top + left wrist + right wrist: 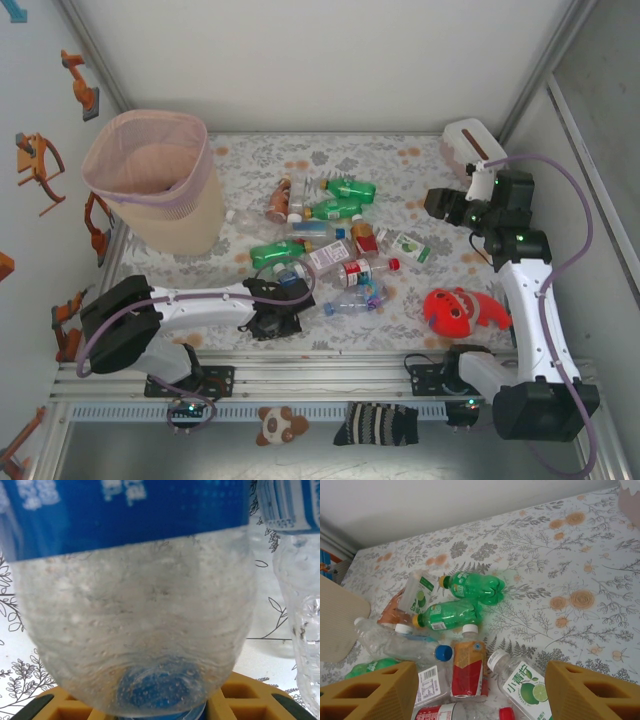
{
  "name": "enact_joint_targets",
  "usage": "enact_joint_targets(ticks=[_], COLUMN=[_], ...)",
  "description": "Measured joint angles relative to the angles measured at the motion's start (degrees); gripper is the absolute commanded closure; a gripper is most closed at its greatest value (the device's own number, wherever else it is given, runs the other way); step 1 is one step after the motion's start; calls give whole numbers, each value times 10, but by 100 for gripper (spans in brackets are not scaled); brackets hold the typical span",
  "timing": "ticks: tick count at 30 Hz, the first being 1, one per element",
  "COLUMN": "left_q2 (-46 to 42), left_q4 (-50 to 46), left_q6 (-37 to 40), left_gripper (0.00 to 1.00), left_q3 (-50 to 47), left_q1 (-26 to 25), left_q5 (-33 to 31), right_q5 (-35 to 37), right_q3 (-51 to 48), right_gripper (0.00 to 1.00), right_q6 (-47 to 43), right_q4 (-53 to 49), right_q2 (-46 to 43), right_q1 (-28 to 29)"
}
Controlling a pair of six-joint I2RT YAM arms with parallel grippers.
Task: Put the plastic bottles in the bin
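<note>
Several plastic bottles lie in a heap mid-table, among them green ones (348, 188) (472, 587), a red-and-orange labelled one (468, 669) and a lime-labelled one (525, 686). My left gripper (272, 312) is low at the heap's near-left edge. In the left wrist view it (160, 707) is shut on a clear bottle (135, 630) with a blue label and blue cap, held between the yellow fingers (242, 695). My right gripper (440, 205) (480, 700) hangs open above the heap's right side, holding nothing. The pale-pink bin (150, 180) stands at the far left.
A red round toy (462, 310) lies near the right arm. A white-pink tissue box (472, 145) sits at the far right corner. A striped sock (375, 423) and a small plush toy (280, 425) rest just in front of the near rail. Walls enclose the table.
</note>
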Motion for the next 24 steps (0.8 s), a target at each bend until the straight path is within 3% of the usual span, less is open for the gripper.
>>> enact_joint_targets(ticks=[12,20,24], left_q2=[-36,-137,-198], left_q4=[-64,-157,-180], left_q6=[-5,1,35], left_gripper=[79,84,91], left_q3=[26,71,100], left_q1=[-17,-17,-10], left_q5=[-47,-114,-144], right_q5=[0,1,5], right_q3=[0,0,0], right_gripper=[33,33,33], right_q6=[0,0,0], right_q4=[0,-8,-9], right_q2=[0,0,-3], right_q1=[1,2,3])
